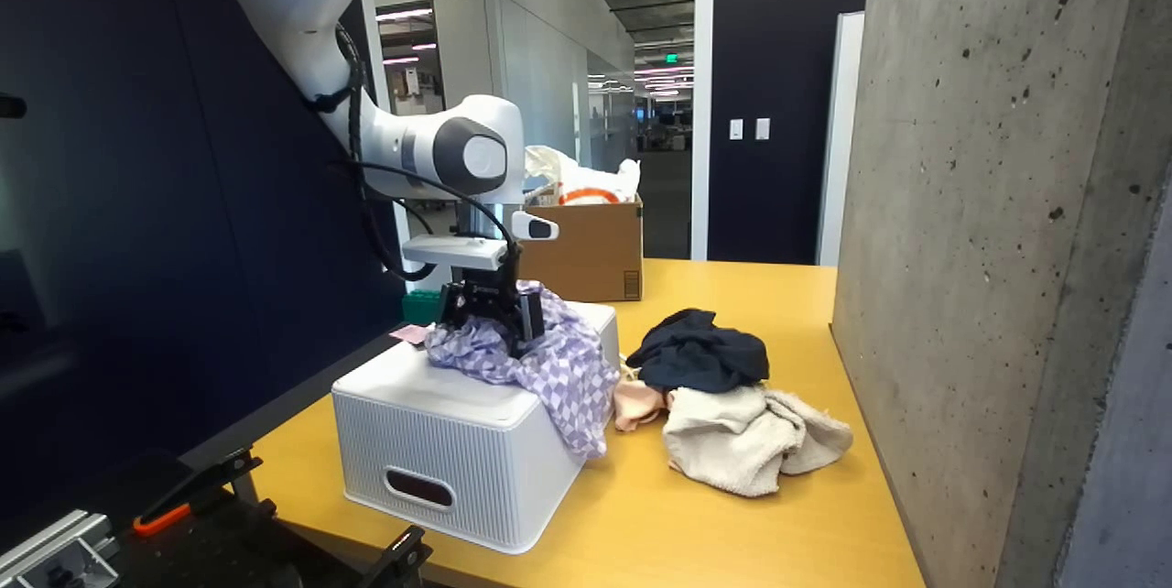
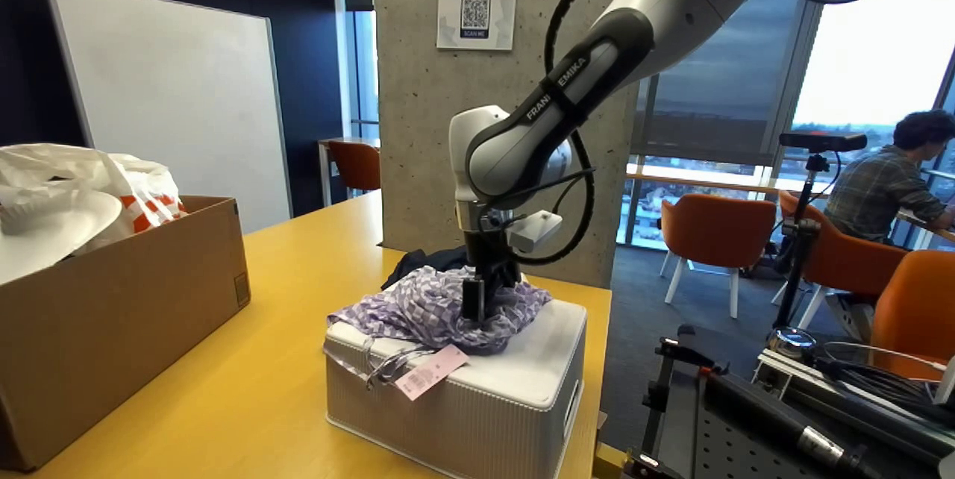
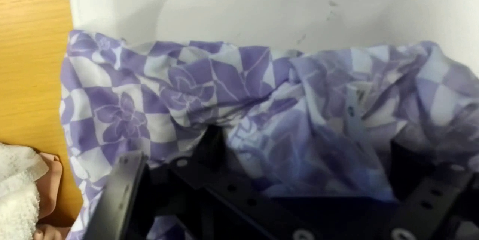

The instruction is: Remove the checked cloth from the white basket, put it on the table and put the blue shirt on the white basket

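Observation:
The purple-and-white checked cloth (image 1: 568, 359) lies crumpled on the flat top of the white basket (image 1: 421, 441) and hangs over one side. It also shows in an exterior view (image 2: 425, 307) and in the wrist view (image 3: 127, 116). A pink tag (image 2: 431, 372) lies over the basket's edge. My gripper (image 1: 490, 332) points down into the cloth. In the wrist view its fingers (image 3: 305, 150) stand wide apart with bunched cloth between them; the fingertips are partly hidden in folds. The dark blue shirt (image 1: 700, 354) lies bunched beside the basket, partly hidden in an exterior view (image 2: 429, 263).
A beige cloth (image 1: 751, 437) and a peach cloth (image 1: 636, 402) lie on the yellow table (image 1: 732, 542) by the shirt. A cardboard box (image 1: 586, 249) with white bags stands behind the basket. A concrete wall (image 1: 989, 249) borders the table. A green object (image 1: 421, 306) sits behind the basket.

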Robot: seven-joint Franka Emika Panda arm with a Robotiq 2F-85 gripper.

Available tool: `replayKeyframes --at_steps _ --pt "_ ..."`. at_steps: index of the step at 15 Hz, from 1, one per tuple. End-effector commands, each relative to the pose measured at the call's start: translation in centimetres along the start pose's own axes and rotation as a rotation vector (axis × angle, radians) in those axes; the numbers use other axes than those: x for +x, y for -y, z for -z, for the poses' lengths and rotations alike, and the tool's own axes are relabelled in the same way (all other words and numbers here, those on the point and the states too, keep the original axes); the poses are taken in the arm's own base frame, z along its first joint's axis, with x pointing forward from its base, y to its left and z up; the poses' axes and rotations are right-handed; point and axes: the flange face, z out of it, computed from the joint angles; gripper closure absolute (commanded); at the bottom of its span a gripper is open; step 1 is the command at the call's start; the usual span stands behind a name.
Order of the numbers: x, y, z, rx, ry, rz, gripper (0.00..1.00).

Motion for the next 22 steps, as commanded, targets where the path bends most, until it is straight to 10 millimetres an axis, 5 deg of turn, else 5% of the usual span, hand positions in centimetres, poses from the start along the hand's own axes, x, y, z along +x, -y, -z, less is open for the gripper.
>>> replayKeyframes --at_steps 1,6,9,13,18,22 --pt "0.6 0.3 -0.5 0.019 0.011 0.022 0.41" --pt "0.8 0.6 0.2 0.022 0.003 0.027 0.79" --pt "1.3 0.3 3.2 -0.013 -0.027 0.017 0.99" --pt "1.3 -1.7 9.5 -0.038 -0.106 -0.011 1.0" --pt "-1.4 -9.2 17.3 -0.064 -0.22 -0.124 1.0" --pt "-4.9 -17.4 20.6 -0.079 -0.273 -0.258 1.0"
